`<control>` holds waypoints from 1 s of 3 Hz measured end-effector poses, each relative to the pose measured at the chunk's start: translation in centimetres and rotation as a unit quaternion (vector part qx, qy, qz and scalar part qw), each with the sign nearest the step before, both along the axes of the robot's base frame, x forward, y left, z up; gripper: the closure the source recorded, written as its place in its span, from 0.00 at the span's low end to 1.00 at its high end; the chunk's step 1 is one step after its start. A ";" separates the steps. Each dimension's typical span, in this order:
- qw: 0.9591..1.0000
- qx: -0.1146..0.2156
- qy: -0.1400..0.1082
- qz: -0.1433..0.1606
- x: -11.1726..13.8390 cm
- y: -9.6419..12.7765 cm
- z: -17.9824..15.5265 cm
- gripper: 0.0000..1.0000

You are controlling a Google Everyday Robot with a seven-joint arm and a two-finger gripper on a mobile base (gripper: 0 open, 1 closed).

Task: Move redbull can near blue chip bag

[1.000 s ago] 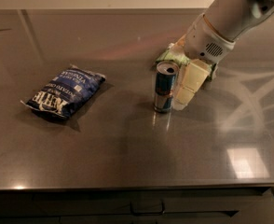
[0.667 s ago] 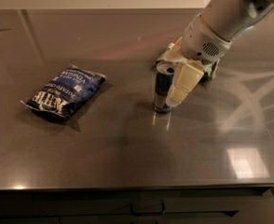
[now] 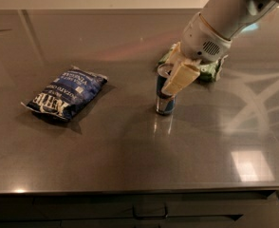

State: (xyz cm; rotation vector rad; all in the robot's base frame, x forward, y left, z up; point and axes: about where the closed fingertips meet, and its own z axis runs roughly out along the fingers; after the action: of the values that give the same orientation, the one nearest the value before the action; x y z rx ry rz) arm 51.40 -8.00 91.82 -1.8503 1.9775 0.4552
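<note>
Camera view: tool (image 3: 172, 77) closing on redbull can (image 3: 165, 101), centre frame.
Jaws had not yet closed; can remained on surface (image 3: 130, 165), well right of blue chip bag (image 3: 66, 94).

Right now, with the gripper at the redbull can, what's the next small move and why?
Probably secure the grasp on the redbull can before carrying it. The gripper sits at the can's upper half, the can stands upright on the counter, and the blue chip bag lies well off at view left.
</note>
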 end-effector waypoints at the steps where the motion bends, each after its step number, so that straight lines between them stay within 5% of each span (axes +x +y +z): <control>1: 1.000 -0.002 -0.007 0.014 0.0 1.9 1.0 0.88; 2: 0.999 -0.005 -0.006 0.032 0.3 4.8 1.8 1.00; 3: 0.999 -0.009 0.000 0.054 0.7 8.3 1.9 1.00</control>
State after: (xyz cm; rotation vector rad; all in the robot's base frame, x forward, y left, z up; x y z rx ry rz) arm 52.07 0.26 93.76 -1.9743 1.8939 0.4698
